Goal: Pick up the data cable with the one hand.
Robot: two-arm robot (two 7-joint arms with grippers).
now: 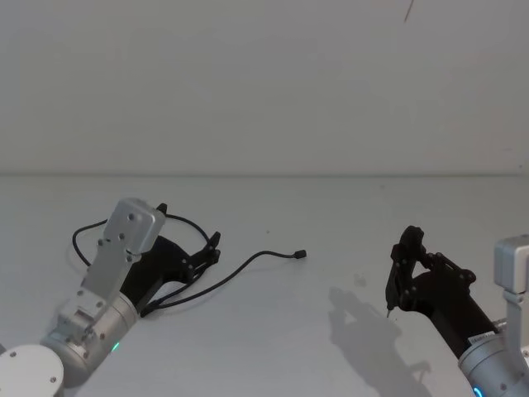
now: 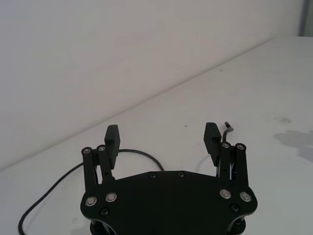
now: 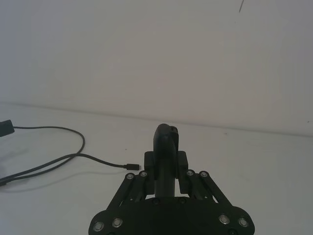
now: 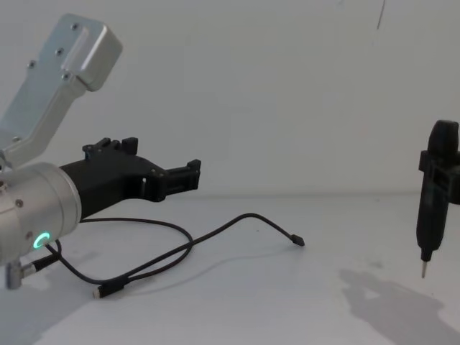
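Open over the cable (image 1: pixel 248 265) loops, the left end effector (image 2: pixel 162 132) may close beside the thin strand or shove it across the tabletop (image 1: pixel 331 331); the right end effector (image 3: pixel 166 133) idles closed.

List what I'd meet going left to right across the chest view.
Left black tool, open above the table → small black plug at the free end of the long thin black data cable → right black tool, shut.
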